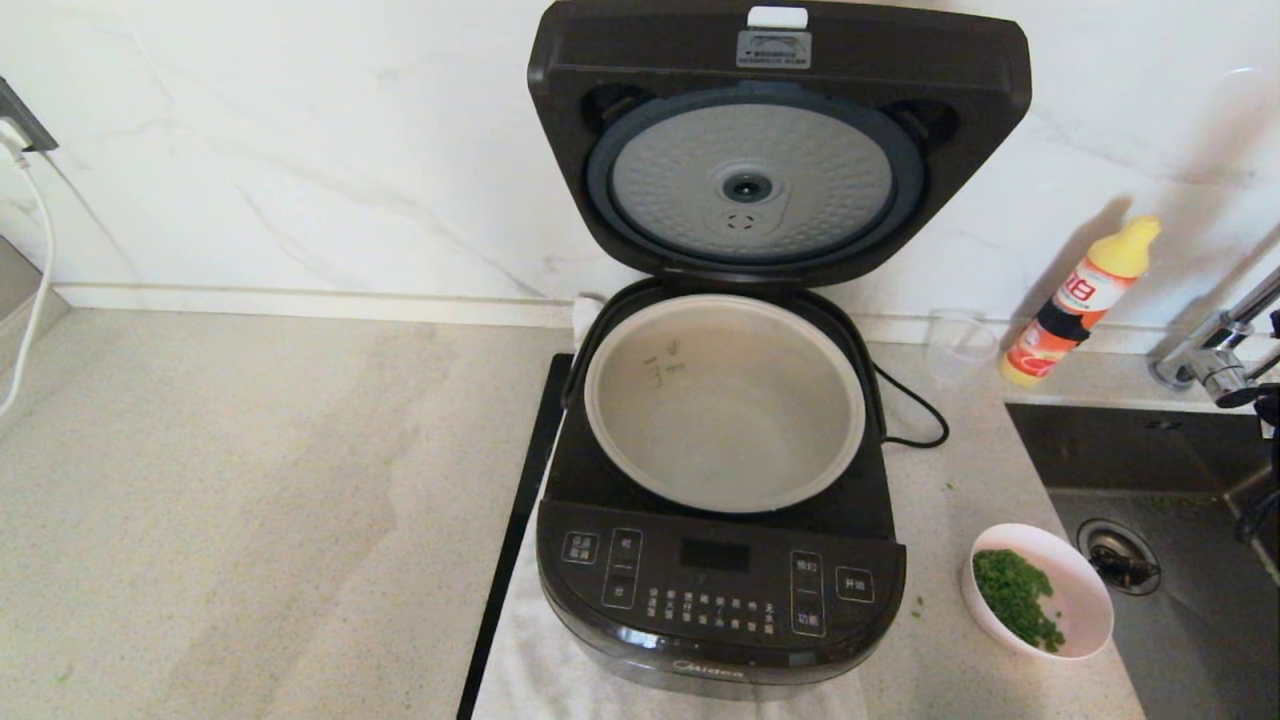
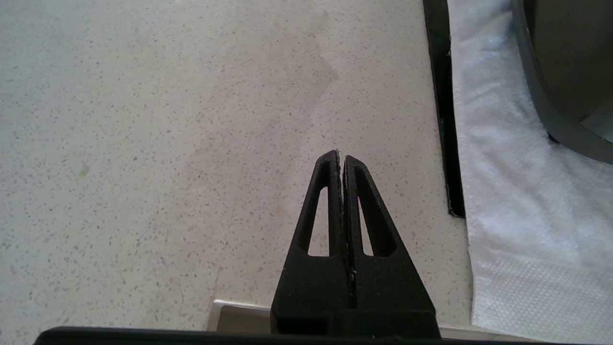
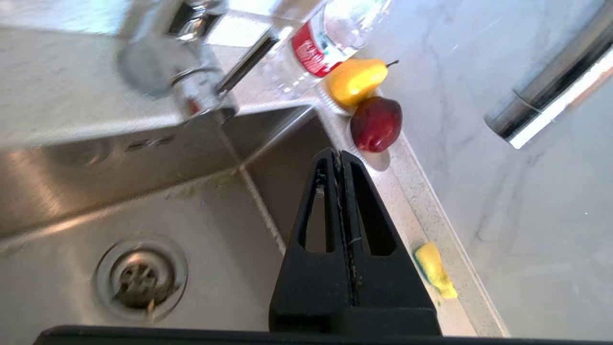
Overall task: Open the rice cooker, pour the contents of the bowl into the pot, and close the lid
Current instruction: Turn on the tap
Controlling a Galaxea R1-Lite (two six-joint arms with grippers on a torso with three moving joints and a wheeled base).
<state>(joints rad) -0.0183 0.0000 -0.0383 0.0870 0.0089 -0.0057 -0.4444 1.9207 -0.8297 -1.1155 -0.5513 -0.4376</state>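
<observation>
Speckled stone counter, glossy black rice cooker, lid up, dimpled disc; round matte pot

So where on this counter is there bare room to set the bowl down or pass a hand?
The widest bare stretch is the counter to the robot's left of the rice cooker, back to the wall; the left gripper hangs over it. To the robot's right it is crowded: bowl, clear cup, bottle, cord and sink.

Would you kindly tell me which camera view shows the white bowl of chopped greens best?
The head view: the round white bowl of chopped greens sits whole beside the steel sink. Neither wrist view shows it.
</observation>
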